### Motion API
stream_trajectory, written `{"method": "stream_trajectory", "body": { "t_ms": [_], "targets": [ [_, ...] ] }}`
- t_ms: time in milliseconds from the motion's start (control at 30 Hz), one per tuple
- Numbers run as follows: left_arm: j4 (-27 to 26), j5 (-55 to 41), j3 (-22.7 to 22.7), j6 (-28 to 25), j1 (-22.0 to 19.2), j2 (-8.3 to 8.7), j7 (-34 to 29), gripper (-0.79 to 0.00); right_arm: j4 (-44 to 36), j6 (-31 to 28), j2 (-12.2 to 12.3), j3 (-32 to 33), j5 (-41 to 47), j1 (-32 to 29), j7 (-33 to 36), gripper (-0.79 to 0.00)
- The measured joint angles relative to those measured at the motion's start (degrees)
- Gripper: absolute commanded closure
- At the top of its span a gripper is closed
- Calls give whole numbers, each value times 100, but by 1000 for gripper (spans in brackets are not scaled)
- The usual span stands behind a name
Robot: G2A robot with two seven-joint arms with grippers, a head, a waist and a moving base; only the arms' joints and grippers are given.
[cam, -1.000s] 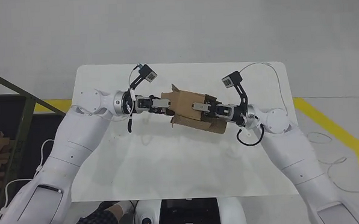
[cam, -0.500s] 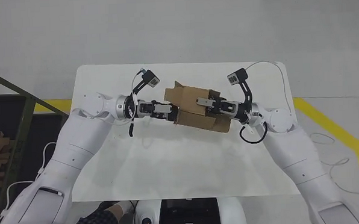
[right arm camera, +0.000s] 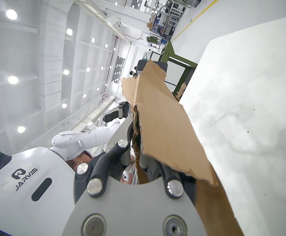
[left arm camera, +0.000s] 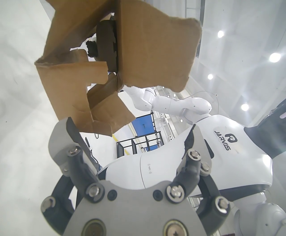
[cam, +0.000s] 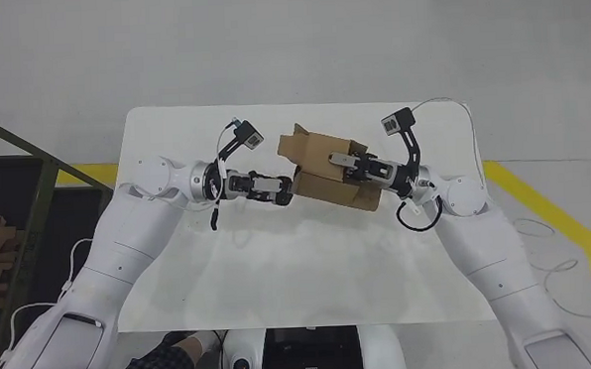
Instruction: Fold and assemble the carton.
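Note:
A brown carton, partly unfolded with loose flaps, is held above the white table near its back middle. My right gripper is shut on the carton's upper wall; in the right wrist view the gripper pinches the edge of a brown panel. At the carton's near left corner, my left gripper stands open. In the left wrist view the open gripper is just below the carton, and a hanging flap is close to one finger.
A dark green rack with cardboard pieces stands off the table's left side. Bare white tabletop lies in front of the arms. A yellow floor line runs past the table's right side.
The carton has moved right and toward the back in the right gripper, turning more upright. The left gripper has barely moved, ending at the carton's near left corner.

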Motion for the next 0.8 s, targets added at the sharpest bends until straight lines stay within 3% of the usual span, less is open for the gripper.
{"method": "stream_trajectory", "body": {
  "t_ms": [800],
  "targets": [
    [156,-210,-7,0,-182,-80,0,-785,-205,-23,-34,-127,68,-165,209,0]
  ]
}}
